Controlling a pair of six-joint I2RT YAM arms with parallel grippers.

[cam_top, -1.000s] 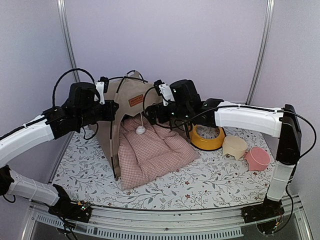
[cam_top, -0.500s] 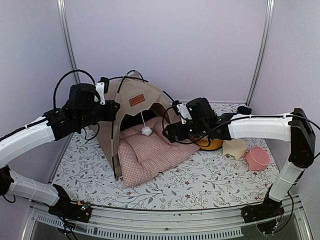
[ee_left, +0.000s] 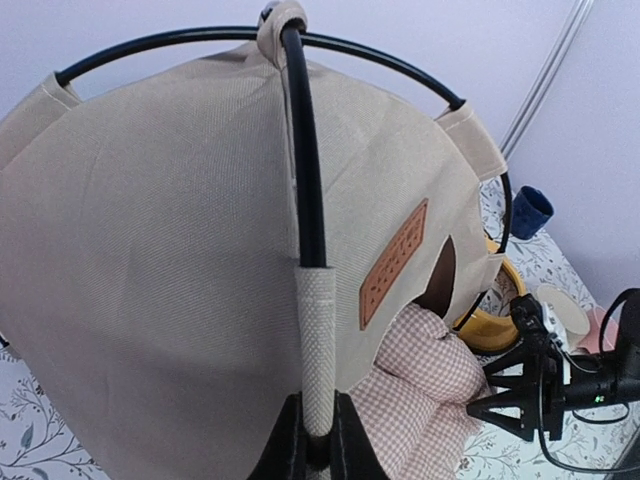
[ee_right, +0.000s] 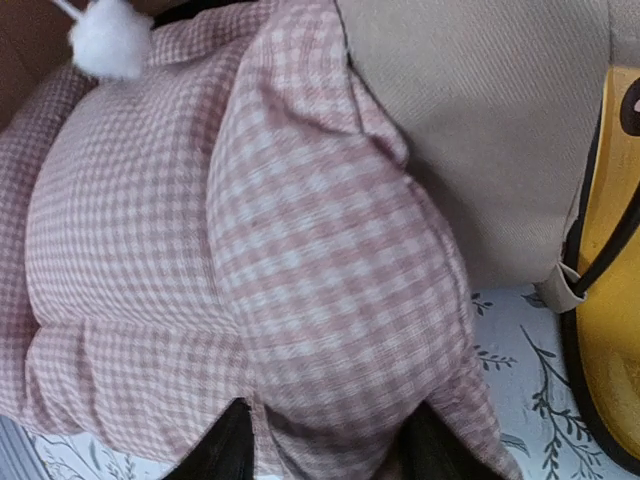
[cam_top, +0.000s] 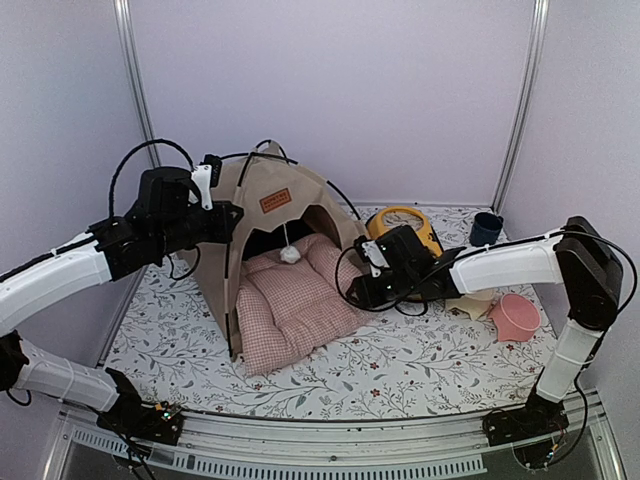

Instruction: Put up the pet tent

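Two arms reach in over the table. The tent stands up at the far left, w/ its door facing near and right. A brown label sits above the door. Inside, the tent is dark, so not much shows there.

The L gripper is at the tent's left side. In the L wrist view its fingers are clamped on the cloth sleeve round a black pole. Only the finger tips show, cut off at the bottom edge.

A pink cushion lies in the door and sticks out to the near side. A white pom-pom hangs over it.

The R gripper is low, just beside the cushion's right edge. In the R wrist view its fingers are apart, w/ a puffy cushion corner between them. Can't tell if they press it.

A yellow stand looks tipped up behind the R arm, partly hidden. A cream bowl is mostly hidden by that arm too. A pink cup lies near it, and a blue cup is at the far right.
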